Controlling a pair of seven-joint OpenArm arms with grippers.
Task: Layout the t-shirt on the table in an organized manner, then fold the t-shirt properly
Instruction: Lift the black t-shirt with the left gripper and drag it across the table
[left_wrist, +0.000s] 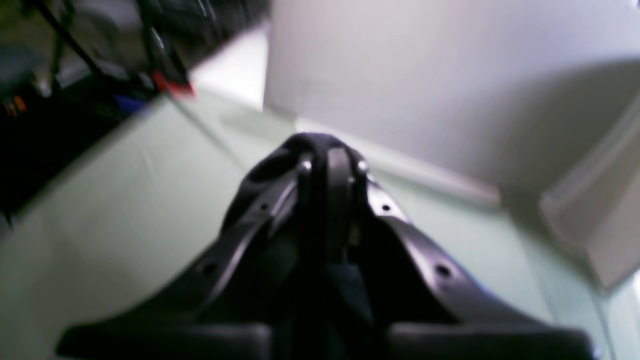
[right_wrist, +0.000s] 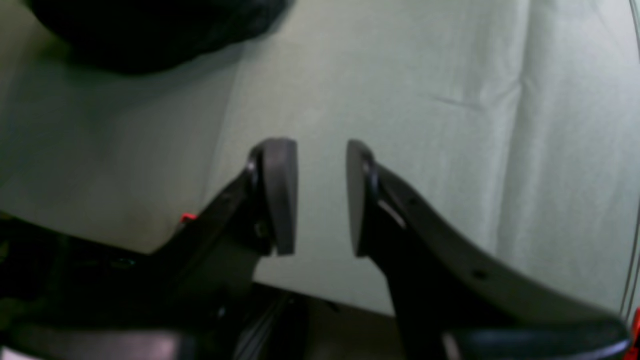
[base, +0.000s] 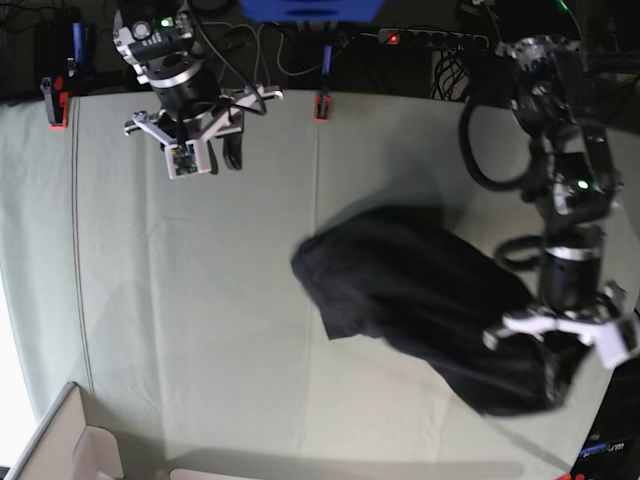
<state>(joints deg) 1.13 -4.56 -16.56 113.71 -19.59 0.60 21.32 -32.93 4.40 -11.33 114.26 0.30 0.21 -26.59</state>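
Note:
The black t-shirt (base: 420, 290) is stretched out from my left gripper over the right half of the pale green table (base: 180, 300); no graphic shows. My left gripper (base: 555, 375) is raised at the shirt's near right end. In the left wrist view the left gripper (left_wrist: 330, 162) is shut, with dark t-shirt cloth (left_wrist: 350, 290) pinched between its fingers. My right gripper (base: 188, 160) hovers over the far left of the table, well away from the shirt. In its own view the right gripper (right_wrist: 322, 197) stands open over bare table cloth (right_wrist: 425, 125), and the t-shirt (right_wrist: 150, 30) is a dark mass at the upper left.
A cardboard box (base: 60, 445) sits at the near left corner. Red clamps (base: 57, 105) (base: 322, 105) hold the cloth at the far edge, with cables and a power strip (base: 430, 38) behind. A pale flat panel (left_wrist: 425, 90) rises beyond the table in the left wrist view.

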